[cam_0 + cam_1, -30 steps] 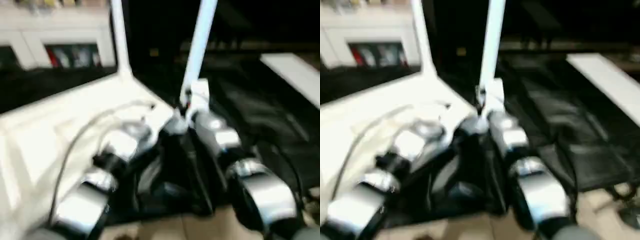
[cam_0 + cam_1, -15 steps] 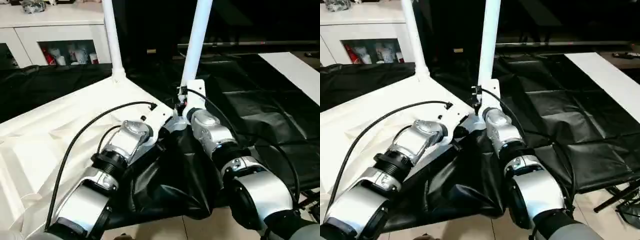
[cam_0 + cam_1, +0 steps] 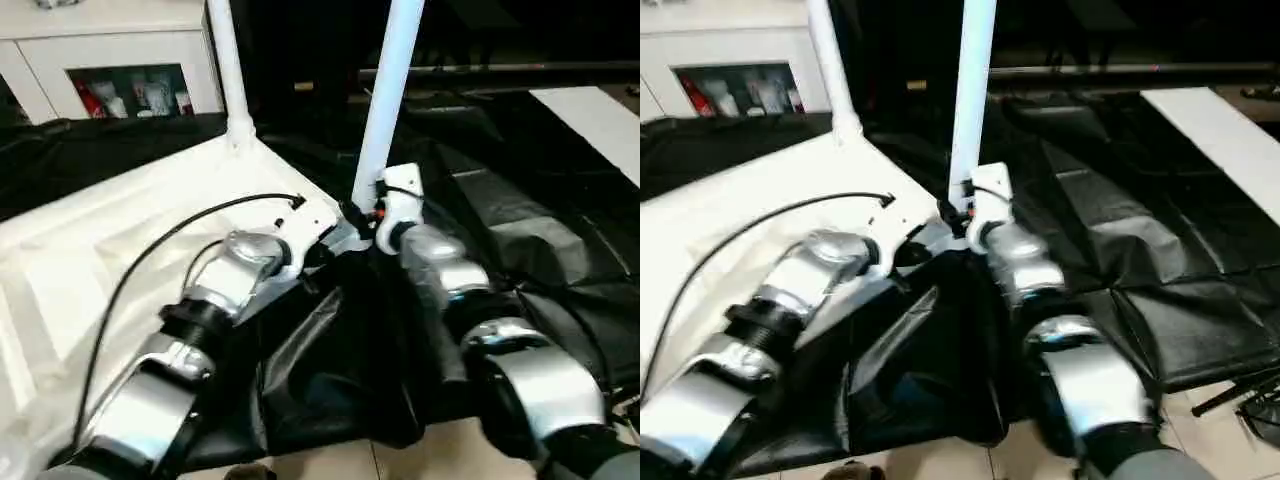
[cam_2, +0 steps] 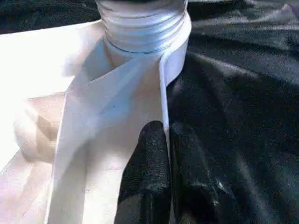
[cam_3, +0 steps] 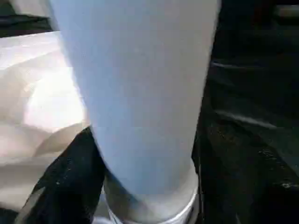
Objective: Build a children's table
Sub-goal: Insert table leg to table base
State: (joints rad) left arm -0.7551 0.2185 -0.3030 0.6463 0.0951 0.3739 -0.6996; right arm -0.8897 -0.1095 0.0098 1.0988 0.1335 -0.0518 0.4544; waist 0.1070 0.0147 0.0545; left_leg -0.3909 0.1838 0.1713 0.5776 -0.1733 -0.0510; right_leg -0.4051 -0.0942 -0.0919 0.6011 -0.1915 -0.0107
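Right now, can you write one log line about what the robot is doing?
step: near leg in corner socket | far leg: standing | left gripper: shut on tabletop edge | right gripper: at near leg

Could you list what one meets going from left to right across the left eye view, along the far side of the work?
White cabinet → far upright leg → near upright leg with the right gripper at its base → flat white board on the black cloth.
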